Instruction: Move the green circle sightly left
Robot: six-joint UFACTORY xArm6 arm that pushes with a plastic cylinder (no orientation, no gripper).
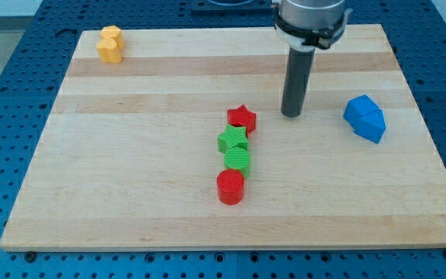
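Nearest the view's bottom: board [130,217], pale wood, wide, resting on a blue perforated table [6,116]. Largest thing on it apart from the arm: pair of touching blue blocks [364,118], angular, near the right edge, well apart from the rest. Dark rod coming down from the view's top, my tip [291,115] set on the bare wood between the blue blocks and the middle cluster; no jaws there, nothing held, nothing touched.

Green circle [238,160] at mid-board, below and left of my tip, near but apart from it. Packed in a short column: red star [242,118] uppermost, green star [232,139] under it and touching the circle's top, red cylinder [230,187] against the circle's lower side. Red star nearest my tip, lying just left of it, roughly level with it.

Left of the circle: open wood all the way to the board's left edge. Right of it: open wood as well.

Smallest and farthest: two yellow blocks [110,44], top-left corner, shape unclear.
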